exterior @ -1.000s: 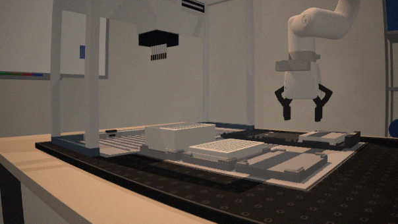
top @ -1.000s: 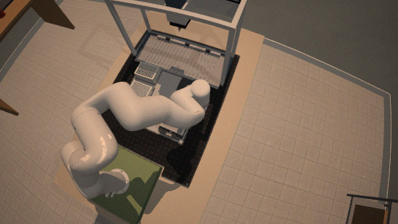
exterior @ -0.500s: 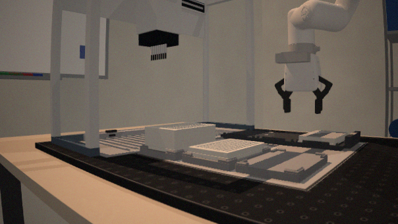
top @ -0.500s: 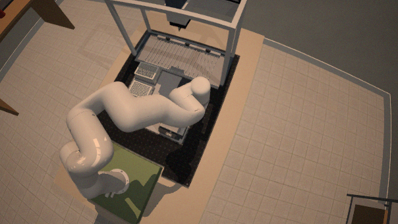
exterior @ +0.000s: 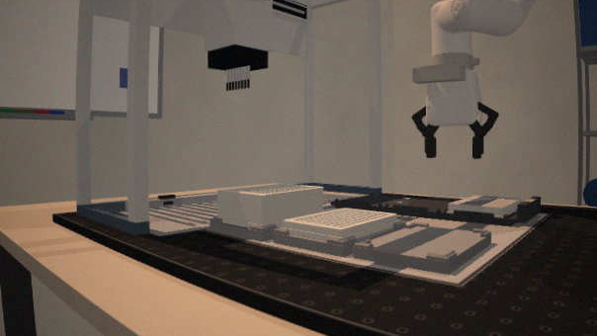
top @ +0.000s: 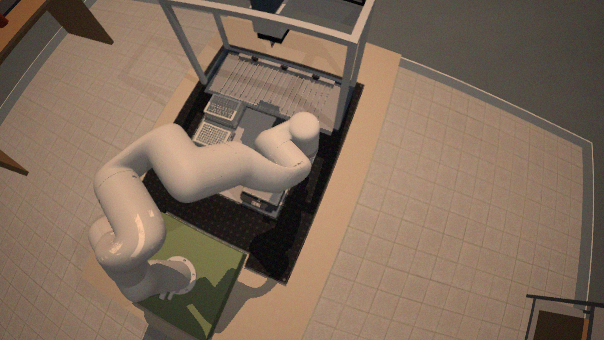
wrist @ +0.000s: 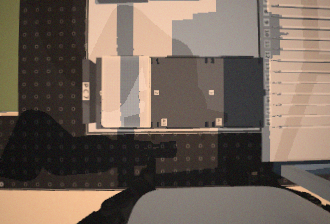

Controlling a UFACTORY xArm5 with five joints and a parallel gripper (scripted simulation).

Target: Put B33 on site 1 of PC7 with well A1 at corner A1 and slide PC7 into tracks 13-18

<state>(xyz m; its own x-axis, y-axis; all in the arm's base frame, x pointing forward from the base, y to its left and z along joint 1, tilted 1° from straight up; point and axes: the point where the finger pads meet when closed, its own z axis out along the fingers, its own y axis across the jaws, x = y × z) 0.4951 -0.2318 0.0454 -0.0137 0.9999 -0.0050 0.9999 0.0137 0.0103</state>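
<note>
One plate, B33 (wrist: 125, 91), is seen lying on site 1 of carrier PC7 (wrist: 187, 91), next to the handle, on the apron (wrist: 197, 35) before the rails (wrist: 307, 75). The gripper (exterior: 454, 147) is held high above, fingers spread wide, nothing gripped.

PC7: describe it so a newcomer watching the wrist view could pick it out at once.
Find the ribbed rails along the wrist view's right edge. On the pale apron just left of them lies PC7, a long dark tray. Only it has a labelled handle at its left end, one pale plate beside that, then two bare sites.
</note>
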